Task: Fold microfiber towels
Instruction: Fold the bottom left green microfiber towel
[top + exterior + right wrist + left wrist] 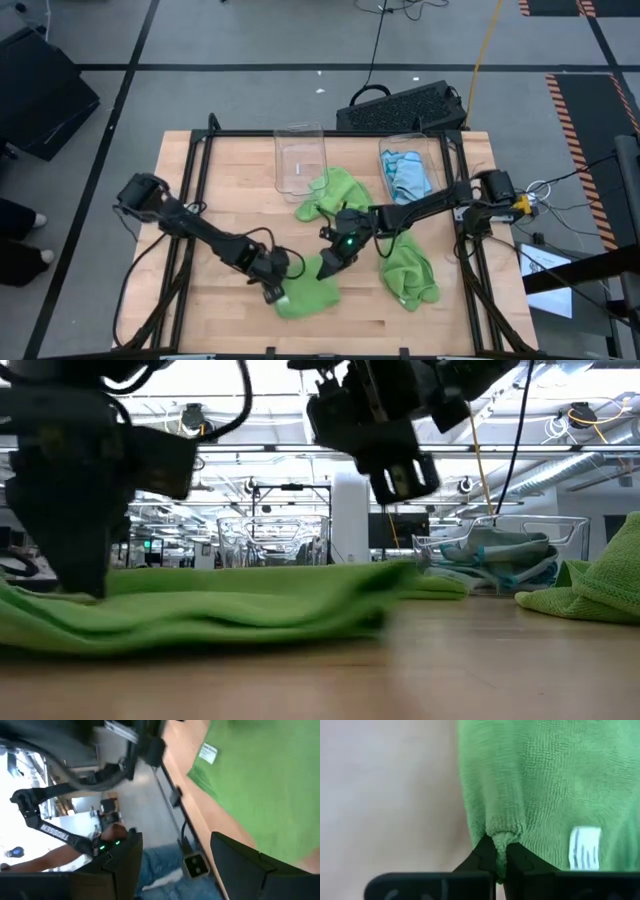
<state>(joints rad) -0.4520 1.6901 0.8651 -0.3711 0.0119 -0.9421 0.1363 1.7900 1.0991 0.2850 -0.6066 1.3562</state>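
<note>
A lime green microfiber towel (308, 296) lies flat on the wooden table near its front edge, its white label (584, 847) facing up. My left gripper (272, 291) points steeply down at the towel's left edge and is shut on it. My right gripper (327, 264) hangs open well above the towel's far right part (400, 480), touching nothing. Two more green towels lie crumpled on the table, one in the middle (336, 195) and one at the right (410, 270). Light blue towels (405, 176) lie in a clear bin. My left gripper pinches a small puckered bit of the towel's left edge (502, 832) between its two fingertips. The fingers come from above, slanting down. The rest of the towel lies spread on the table (230, 610); one layer or several, I cannot tell.
An empty clear bin (300, 160) stands at the far middle of the table, with the bin of blue towels (432, 160) to its right. A dark keyboard-like case (400, 105) lies beyond the far edge. Bare wood (215, 190) shows at the far left.
</note>
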